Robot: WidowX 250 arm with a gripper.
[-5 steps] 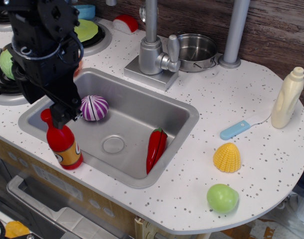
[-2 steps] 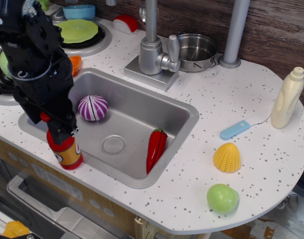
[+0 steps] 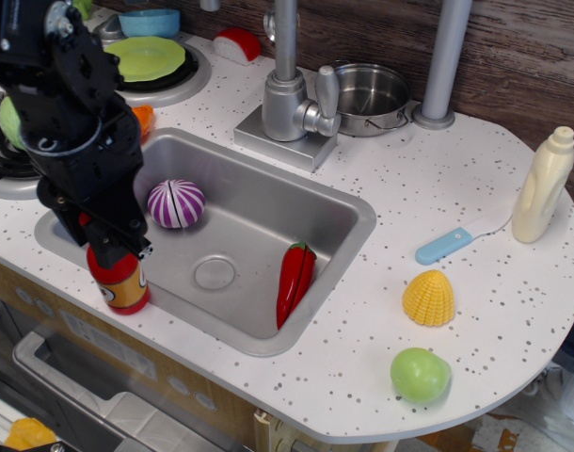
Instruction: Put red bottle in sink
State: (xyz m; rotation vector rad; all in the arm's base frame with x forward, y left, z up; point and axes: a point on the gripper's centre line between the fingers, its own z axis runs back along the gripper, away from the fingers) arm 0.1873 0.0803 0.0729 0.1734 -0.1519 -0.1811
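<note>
A: In the overhead view, where is the red bottle [image 3: 120, 281]?

B: Upright on the white speckled bench [image 3: 438, 188], on the front-left rim just outside the sink [image 3: 259, 212]. Its neck and cap are hidden under the black gripper [image 3: 116, 241].

A: And the fingers?

B: They sit down over the bottle's top; clamped or apart, I cannot tell.

A: What's in the basin?

B: A purple onion [image 3: 176, 203] and a red chili pepper [image 3: 294, 279].
</note>
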